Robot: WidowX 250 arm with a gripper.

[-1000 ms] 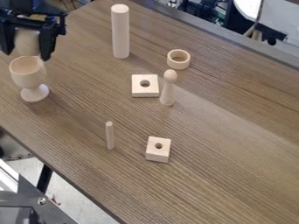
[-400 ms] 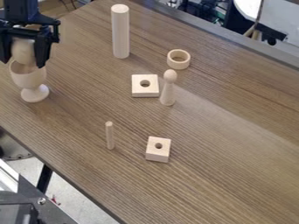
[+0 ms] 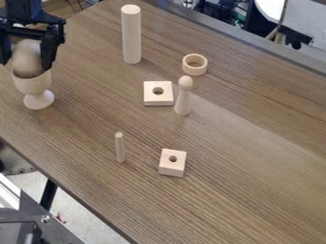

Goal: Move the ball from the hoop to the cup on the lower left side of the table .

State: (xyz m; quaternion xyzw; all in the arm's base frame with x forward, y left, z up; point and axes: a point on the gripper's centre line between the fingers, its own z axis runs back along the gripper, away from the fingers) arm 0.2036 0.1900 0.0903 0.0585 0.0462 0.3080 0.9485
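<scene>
In the cup [image 3: 32, 85], the wooden ball [image 3: 27, 59]

Slanting downward from above table [image 3: 223, 190]

The wood-grain counter [image 3: 235, 190] is carrying pale wooden pieces. A cup [image 3: 30, 86] is standing toward its upper-left edge, a cylinder [image 3: 132, 35] near its top corner. A ring [image 3: 195, 71] is lying toward the upper-right edge; a square block [image 3: 151, 98] is sitting beside a peg figure [image 3: 183, 102]. Toward the lower-left edge, a dowel [image 3: 119, 150] is standing near a smaller block [image 3: 170, 168].
</scene>
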